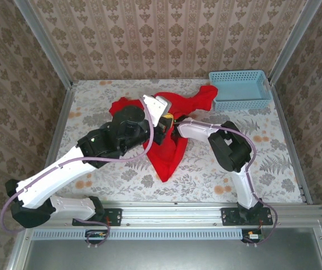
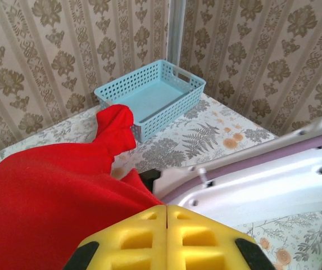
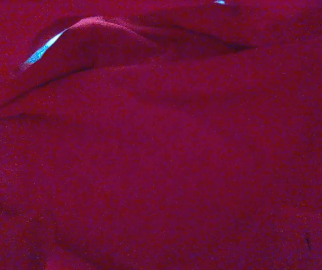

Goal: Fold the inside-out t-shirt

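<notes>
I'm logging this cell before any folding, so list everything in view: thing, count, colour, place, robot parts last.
t-shirt: one, bright red, bunched mid-table between the arms, one end stretched toward the basket.
basket: one, light blue, far right corner of the table, empty.
table: one, pale floral top, under everything.
walls: three, beige patterned, around the table.
metal frame: one, silver, along the table edges and corners.
left arm: one, white and black, reaching from near left to the t-shirt.
right arm: one, white and black, from near right, its end at the t-shirt.
left pincer: one, yellow fingers, shut, beside the red cloth; whether it pinches cloth, cannot tell.
</notes>
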Tool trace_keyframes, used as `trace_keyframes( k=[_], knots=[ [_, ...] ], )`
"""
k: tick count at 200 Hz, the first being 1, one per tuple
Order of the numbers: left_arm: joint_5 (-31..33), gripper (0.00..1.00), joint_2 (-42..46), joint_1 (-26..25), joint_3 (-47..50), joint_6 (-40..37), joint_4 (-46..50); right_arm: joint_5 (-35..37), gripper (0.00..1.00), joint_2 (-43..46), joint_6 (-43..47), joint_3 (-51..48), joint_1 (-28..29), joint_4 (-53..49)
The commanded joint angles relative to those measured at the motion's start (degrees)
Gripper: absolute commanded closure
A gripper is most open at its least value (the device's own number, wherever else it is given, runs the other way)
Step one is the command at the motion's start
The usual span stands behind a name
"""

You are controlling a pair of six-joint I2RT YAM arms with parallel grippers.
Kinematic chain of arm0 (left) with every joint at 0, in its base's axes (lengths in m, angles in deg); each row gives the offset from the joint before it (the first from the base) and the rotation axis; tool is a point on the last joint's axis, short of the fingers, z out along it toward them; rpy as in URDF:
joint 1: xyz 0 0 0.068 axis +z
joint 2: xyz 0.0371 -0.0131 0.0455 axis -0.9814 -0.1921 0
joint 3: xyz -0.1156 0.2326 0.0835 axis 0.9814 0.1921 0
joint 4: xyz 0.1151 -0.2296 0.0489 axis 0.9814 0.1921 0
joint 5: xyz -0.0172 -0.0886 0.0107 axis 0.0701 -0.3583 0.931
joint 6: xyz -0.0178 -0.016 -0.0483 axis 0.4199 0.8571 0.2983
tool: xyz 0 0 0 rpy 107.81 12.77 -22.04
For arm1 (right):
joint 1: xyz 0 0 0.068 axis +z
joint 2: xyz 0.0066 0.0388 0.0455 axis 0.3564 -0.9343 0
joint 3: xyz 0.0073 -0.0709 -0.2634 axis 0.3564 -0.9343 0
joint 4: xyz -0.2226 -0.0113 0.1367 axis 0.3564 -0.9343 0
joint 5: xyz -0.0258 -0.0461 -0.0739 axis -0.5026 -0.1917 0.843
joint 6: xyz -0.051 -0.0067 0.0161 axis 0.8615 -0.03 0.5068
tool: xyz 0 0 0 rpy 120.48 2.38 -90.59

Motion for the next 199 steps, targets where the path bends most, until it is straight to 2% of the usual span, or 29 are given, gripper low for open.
trace_keyframes(
  k=[1, 31, 72, 116, 140, 157, 169, 180, 199],
  knots=[
    [5.07, 1.0, -0.84, -3.48, -4.19, -3.15, -1.52, 3.04, 0.0, -3.74, -1.95, 5.52, -0.51, -9.36],
    [8.22, 1.0, -1.96, -7.29, -6.37, -6.14, -2.61, 5.08, 0.0, -8.28, -1.63, 14.25, -0.66, -17.24],
    [8.21, 1.0, -1.01, -7.73, -6.82, -5.93, -4.79, 8.27, 0.0, -16.84, -1.42, 29.15, -1.28, -31.72],
    [10.31, 1.0, -1.76, -7.65, -7.92, -6.62, -4.65, 7.37, 0.0, -24.53, 0.16, 41.62, -1.3, -40.76],
    [13.87, 1.0, -1.83, -6.94, -7.3, -6.78, -2.51, 5.98, 0.0, -24.67, 0.54, 41.39, -1.37, -39.81],
    [15.93, 1.0, -0.84, -3.84, -4.41, -4.43, 0.11, 2.47, 0.01, -22.34, 1.38, 37.46, -1.45, -35.57],
    [14.48, 0.88, 0.8, -0.21, -0.49, -1.76, 1.42, 1.0, 0.01, -20.38, 1.54, 34.18, -1.46, -32.47],
    [9.11, 0.76, 2.61, 3.58, 3.98, 0.26, 1.11, 0.29, 0.01, -19.46, 1.42, 32.68, -1.45, -31.32],
    [1.85, 0.67, 4.35, 6.94, 10.94, 1.84, -1.75, -0.61, 0.01, -19.32, 1.39, 32.6, -1.45, -31.11]
  ],
)
